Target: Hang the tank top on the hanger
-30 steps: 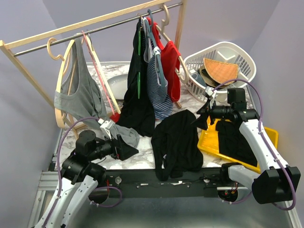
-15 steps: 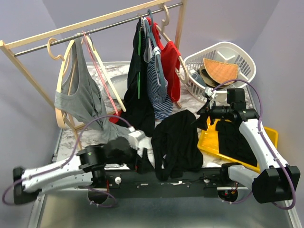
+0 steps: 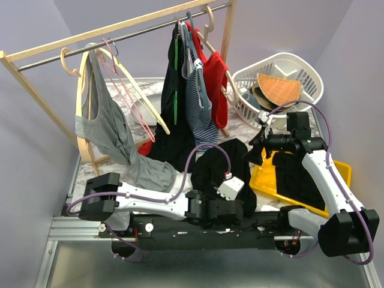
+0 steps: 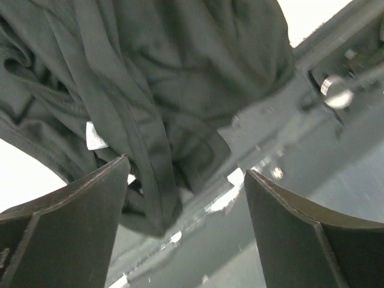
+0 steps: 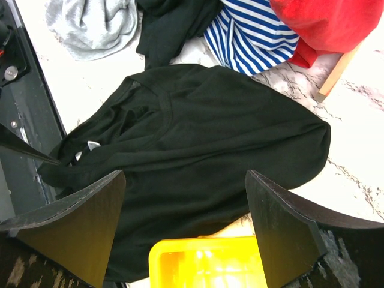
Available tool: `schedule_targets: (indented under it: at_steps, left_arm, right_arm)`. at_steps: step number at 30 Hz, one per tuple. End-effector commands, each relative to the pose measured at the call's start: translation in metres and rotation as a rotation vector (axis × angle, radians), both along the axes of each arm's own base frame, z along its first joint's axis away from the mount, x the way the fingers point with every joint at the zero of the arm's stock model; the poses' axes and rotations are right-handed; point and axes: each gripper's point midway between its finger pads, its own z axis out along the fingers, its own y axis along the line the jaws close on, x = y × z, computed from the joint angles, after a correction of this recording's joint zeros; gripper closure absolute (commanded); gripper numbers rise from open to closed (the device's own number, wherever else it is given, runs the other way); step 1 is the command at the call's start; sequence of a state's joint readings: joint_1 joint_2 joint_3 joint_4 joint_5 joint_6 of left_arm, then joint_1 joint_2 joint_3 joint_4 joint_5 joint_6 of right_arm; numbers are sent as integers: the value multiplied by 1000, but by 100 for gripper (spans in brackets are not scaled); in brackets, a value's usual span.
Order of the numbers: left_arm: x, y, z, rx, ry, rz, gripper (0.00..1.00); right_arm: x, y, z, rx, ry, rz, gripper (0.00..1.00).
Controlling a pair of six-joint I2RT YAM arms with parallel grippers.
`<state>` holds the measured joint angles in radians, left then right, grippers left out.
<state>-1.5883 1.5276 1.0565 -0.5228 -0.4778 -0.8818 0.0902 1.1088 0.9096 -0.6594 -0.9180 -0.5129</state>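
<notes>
The black tank top (image 3: pixel 223 171) lies crumpled on the marble table, in the middle near the front edge. My left arm stretches low along that edge. Its gripper (image 3: pixel 237 207) is open over the top's near end. In the left wrist view the tank top (image 4: pixel 150 72) fills the upper left, and the gripper (image 4: pixel 186 167) holds nothing. My right gripper (image 3: pixel 251 151) hangs open above the tank top's right side (image 5: pixel 204 138), its fingers (image 5: pixel 185 174) wide apart. The hanger (image 3: pixel 144 98) hangs on the rail at the left.
A pink wire hanger (image 3: pixel 128 90) and a grey tank top (image 3: pixel 108 129) hang by the hanger. Black, striped (image 3: pixel 201 114) and red tops hang mid-rail. A white basket (image 3: pixel 282 75) stands back right. A yellow tray (image 3: pixel 339 174) holds dark cloth.
My left arm has swung from the left side across the front edge to the tank top's near end. The hangers and grey top at the left have swayed. The right arm has not moved.
</notes>
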Motion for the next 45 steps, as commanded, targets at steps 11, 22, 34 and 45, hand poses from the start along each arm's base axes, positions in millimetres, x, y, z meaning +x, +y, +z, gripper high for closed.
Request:
schedule_targets:
  at_steps: [11,22,34,45]
  left_arm:
    - [20,12,-43,279,-129,56,30]
    - [26,24,-36,282,-154,81,87]
    - [41,32,8,-62,-27,92,100]
    - [68,66,43,-288,5,161,100]
  right_arm:
    - [-1,-2,10,-9,-26,4,11]
    - [-3,-2,6,-10,-17,21,11]
    - [-54,24,-3,63,-13,320,11]
    - [-123,82,-68,-118,-69,723,12]
